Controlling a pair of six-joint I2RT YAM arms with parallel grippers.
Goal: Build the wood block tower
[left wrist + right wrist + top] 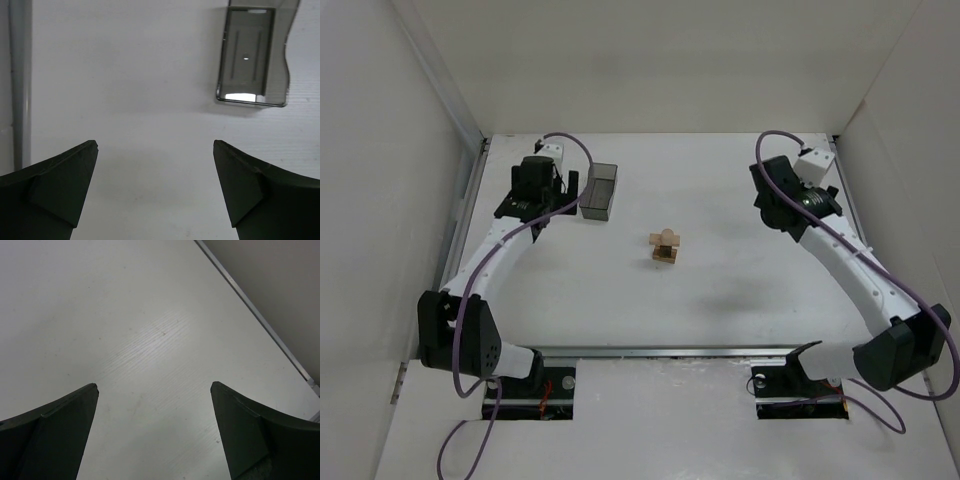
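The wood block tower (665,246) stands in the middle of the white table, small light-tan blocks stacked crosswise. It shows only in the top view. My left gripper (542,190) hangs at the far left, next to the grey bin, well left of the tower; in the left wrist view (155,150) it is open and empty over bare table. My right gripper (782,200) hangs at the far right, well right of the tower; in the right wrist view (152,390) it is open and empty.
A dark translucent grey rectangular bin (599,190) sits at the back left beside my left gripper and looks empty in the left wrist view (252,55). White walls enclose the table on three sides. A metal rail (670,351) runs along the near edge.
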